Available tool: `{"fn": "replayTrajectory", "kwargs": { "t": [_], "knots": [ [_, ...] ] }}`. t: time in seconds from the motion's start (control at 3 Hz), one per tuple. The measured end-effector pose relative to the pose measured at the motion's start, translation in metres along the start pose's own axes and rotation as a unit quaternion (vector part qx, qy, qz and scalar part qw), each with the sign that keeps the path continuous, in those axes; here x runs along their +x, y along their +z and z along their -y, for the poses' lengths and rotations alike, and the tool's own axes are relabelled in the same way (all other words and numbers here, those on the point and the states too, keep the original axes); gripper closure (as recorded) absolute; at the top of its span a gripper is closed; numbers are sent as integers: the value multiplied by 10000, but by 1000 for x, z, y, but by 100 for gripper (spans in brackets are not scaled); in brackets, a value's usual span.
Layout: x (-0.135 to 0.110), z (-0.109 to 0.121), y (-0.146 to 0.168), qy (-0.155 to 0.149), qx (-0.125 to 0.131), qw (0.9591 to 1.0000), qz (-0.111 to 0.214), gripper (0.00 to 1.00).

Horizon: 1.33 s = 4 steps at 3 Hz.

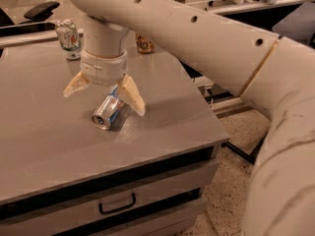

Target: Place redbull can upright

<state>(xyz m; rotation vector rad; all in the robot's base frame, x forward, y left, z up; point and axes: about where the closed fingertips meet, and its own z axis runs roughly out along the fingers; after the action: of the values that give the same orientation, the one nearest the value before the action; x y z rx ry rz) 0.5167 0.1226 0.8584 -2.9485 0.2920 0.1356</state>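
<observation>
The redbull can [108, 111], blue and silver with a shiny end facing me, lies on its side on the grey table [44, 136]. My gripper [104, 94] hangs over it from above, open, with one cream finger [132, 96] to the can's right and the other [75, 85] to its left. The fingers straddle the can's far half and do not close on it. The right finger hides the can's far end.
A white-and-green can [69, 39] stands upright at the table's back left. An orange-brown can [144, 44] stands at the back, partly behind my arm. The table's right edge and front edge with a drawer handle [117, 204] are near. My arm crosses the right of the view.
</observation>
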Motion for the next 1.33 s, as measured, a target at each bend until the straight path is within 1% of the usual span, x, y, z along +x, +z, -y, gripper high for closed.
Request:
{"fn": "replayTrajectory", "kwargs": {
  "t": [0.33, 0.67, 1.0, 1.33],
  "knots": [
    [5, 3, 16, 300, -212, 9991, 193, 2],
    [9, -2, 23, 573, -297, 9976, 257, 23],
    [12, -7, 27, 718, -342, 9962, 361, 46],
    [12, 1, 4, 795, -195, 9955, 485, 70]
  ]
}}
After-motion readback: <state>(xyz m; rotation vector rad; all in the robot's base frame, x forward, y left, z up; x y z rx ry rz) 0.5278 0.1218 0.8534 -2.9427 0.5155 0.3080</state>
